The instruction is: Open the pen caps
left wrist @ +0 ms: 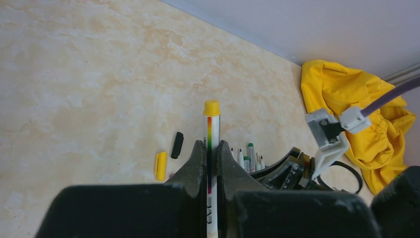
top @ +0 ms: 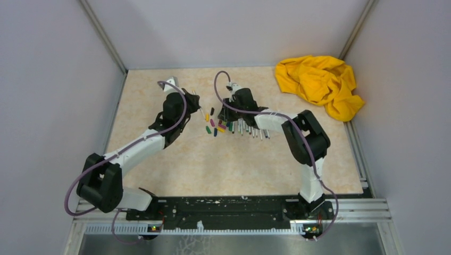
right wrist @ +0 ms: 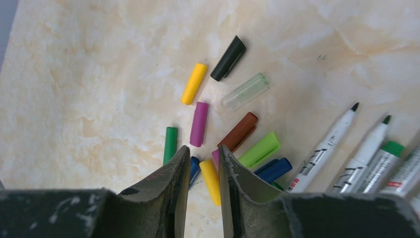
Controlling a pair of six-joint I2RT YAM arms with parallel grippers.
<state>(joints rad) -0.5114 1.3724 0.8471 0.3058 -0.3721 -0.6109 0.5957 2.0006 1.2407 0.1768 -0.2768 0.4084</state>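
Left gripper (left wrist: 210,148) is clamped on a white plastic pen barrel (left wrist: 212,130) with a yellow end; right gripper (right wrist: 203,149) hangs with jaws parted and empty over the loose bullet-shaped plastic pen caps (right wrist: 199,124) in mixed colours, lying left of the crumpled yellow cloth (top: 319,82), well apart from it

Pen caps (right wrist: 199,123): smooth plastic, opaque, slight sheen; one clear. Pen barrels (right wrist: 324,145): glossy white plastic, printed. Table (top: 239,164): smooth, matt, beige marbled surface. Cloth (top: 316,82) at far right corner: soft yellow fabric, crumpled. Right gripper fingers (right wrist: 174,193): dark, matt, scuffed.
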